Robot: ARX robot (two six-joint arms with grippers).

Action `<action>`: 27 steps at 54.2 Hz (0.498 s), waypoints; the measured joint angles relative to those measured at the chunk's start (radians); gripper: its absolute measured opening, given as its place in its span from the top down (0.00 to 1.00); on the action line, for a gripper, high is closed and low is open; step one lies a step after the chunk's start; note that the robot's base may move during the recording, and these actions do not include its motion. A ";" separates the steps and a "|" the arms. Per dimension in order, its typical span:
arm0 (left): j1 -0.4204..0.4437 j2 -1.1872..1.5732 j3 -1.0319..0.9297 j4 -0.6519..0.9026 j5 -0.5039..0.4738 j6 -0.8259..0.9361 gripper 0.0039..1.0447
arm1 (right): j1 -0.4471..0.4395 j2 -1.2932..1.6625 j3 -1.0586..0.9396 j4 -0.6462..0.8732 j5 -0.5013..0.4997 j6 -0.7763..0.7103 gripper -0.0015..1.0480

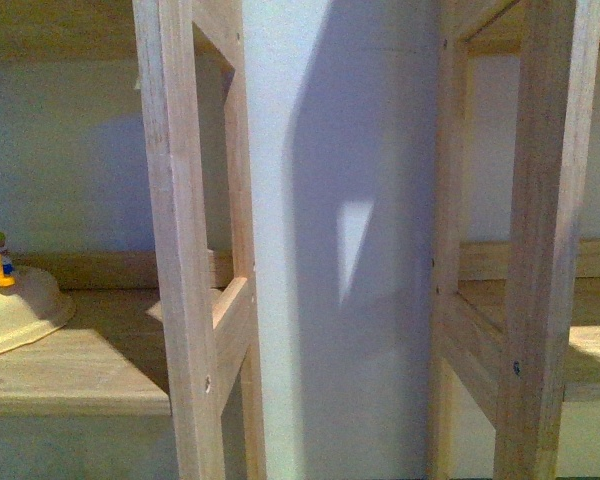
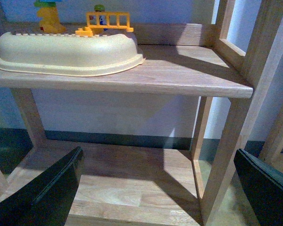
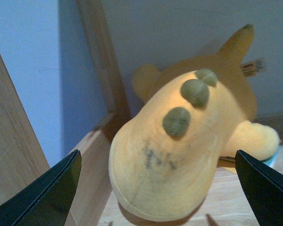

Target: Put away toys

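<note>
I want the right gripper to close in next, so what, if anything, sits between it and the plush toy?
Nothing visible does. In the right wrist view the plush toy lies on the wooden shelf directly ahead of the open right gripper, with only bare space between its fingers and the toy. A shelf post stands off to one side.

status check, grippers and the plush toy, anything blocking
Both grippers open, empty. Right gripper facing plush toy on wooden shelf, beside a post. Left gripper near shelf with cream tray. Nothing blocking.
</note>
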 joint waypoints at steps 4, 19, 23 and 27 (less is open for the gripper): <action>0.000 0.000 0.000 0.000 0.000 0.000 0.06 | -0.013 -0.058 -0.059 0.009 0.022 -0.001 0.06; 0.000 0.000 0.000 0.000 0.000 0.000 0.06 | -0.127 -0.322 -0.341 0.047 0.016 0.036 0.06; 0.000 0.000 0.000 0.000 0.000 0.000 0.06 | -0.150 -0.378 -0.410 0.059 0.005 0.040 0.06; 0.000 0.000 0.000 0.000 0.000 0.000 0.06 | -0.170 -0.465 -0.518 0.069 -0.018 0.050 0.06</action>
